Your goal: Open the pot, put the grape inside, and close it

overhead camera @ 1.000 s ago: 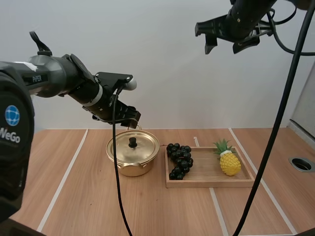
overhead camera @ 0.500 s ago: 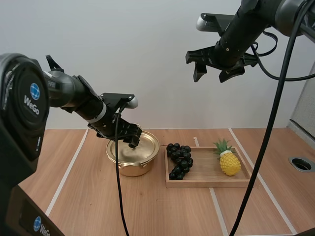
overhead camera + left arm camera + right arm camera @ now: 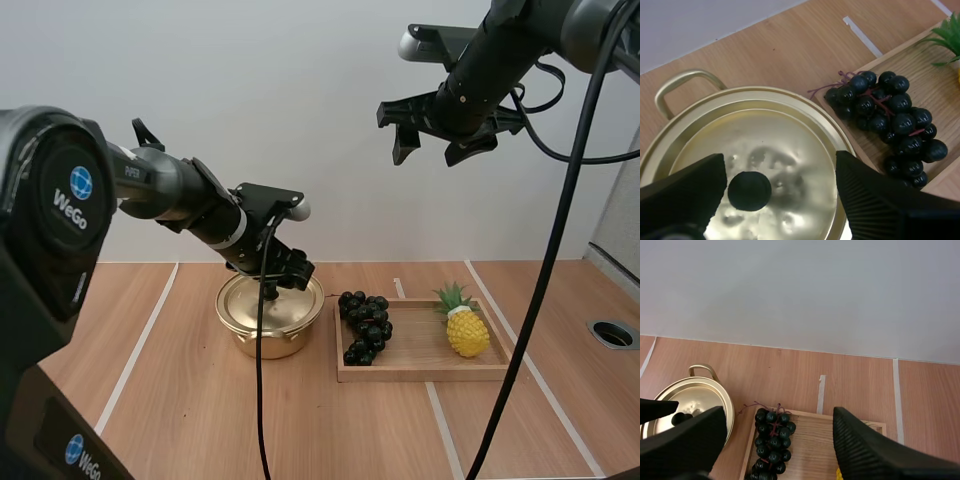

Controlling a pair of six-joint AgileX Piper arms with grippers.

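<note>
A gold pot (image 3: pixel 268 330) stands with its lid (image 3: pixel 785 150) on, left of a wooden tray (image 3: pixel 425 372). A bunch of dark grapes (image 3: pixel 365 326) lies on the tray's left end. My left gripper (image 3: pixel 283 277) hovers low over the lid, open. In the left wrist view its fingers (image 3: pixel 875 200) stand wide apart, with the black knob (image 3: pixel 749 190) close beside one of them; the left gripper (image 3: pixel 780 170) touches nothing. My right gripper (image 3: pixel 428 150) hangs open high above the tray. The right gripper (image 3: pixel 779 415) looks down on the pot (image 3: pixel 700 402) and grapes (image 3: pixel 771 440).
A yellow toy pineapple (image 3: pixel 467 328) lies on the tray's right end. White tape lines (image 3: pixel 135 355) run across the wooden table. A round hole (image 3: pixel 613 333) sits in the table at the far right.
My left gripper has come down and moved right, from higher above the pot to just above its lid. The right arm dropped a little at first and has since held still.
</note>
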